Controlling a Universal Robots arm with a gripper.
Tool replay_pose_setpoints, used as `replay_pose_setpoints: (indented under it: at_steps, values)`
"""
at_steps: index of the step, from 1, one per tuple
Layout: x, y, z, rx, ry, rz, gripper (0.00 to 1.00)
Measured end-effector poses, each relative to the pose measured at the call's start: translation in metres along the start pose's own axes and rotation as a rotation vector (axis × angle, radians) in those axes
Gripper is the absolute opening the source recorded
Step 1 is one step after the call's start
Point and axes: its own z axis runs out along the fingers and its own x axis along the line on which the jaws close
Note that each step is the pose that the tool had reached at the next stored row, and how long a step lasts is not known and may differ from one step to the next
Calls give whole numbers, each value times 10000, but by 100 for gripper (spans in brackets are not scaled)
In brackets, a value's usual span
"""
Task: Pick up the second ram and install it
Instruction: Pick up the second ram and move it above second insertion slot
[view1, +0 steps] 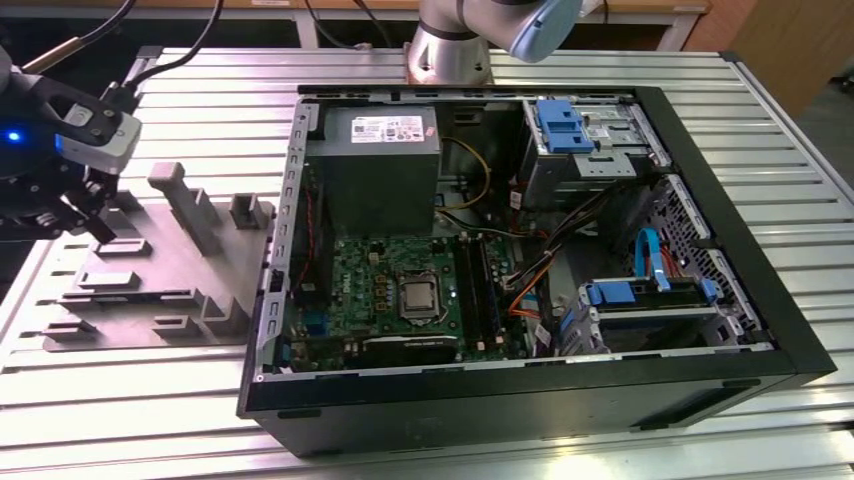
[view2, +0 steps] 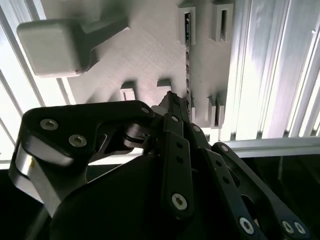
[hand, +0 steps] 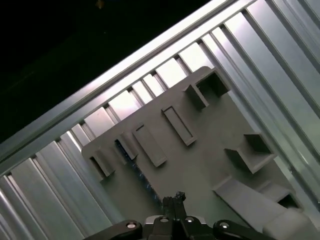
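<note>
The second ram stands on edge in a slot of the grey holder plate, seen as a thin dark line. It shows as a dark blue strip in the first wrist view too. My gripper hovers over the plate with its fingertips pressed together, shut, close beside one end of the stick and apart from it. In the exterior view the gripper hangs at the far left over the holder plate. Long black slot strips lie on the green board inside the open computer case.
The open black computer case lies on the slatted metal table, right of the holder plate. It holds a grey power supply, blue drive brackets and loose cables. Upright grey posts rise from the plate.
</note>
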Motion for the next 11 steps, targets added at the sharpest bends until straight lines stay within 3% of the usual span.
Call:
replay_pose_setpoints:
  at_steps: [11]
  values:
    - [1, -2, 39, -60, 89, -2008, 10]
